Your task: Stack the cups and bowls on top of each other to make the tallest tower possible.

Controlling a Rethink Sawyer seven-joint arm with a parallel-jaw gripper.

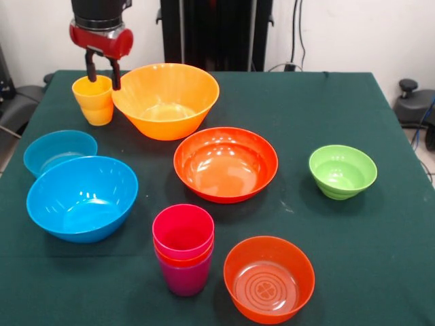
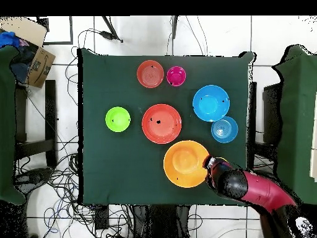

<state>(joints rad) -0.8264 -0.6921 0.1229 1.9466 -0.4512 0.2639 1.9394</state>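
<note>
Jaws apart, your gripper point(image 1: 102, 73) straddles the rim of the yellow cup point(image 1: 94, 99) near one far corner of the tabletop point(image 1: 353, 136), one finger inside, one outside. Beside that cup sits the large orange-yellow bowl point(image 1: 166, 99); the large blue bowl point(image 1: 82, 197) touches the small blue bowl point(image 1: 58, 151) by the side edge. At centre you see the red-orange bowl point(image 1: 225, 163) (wide and shallow). The tower point(image 1: 183, 248), crimson over orange over purple, stands by the translucent orange bowl point(image 1: 269, 278) at the near edge; the green bowl point(image 1: 342, 171) sits apart.
</note>
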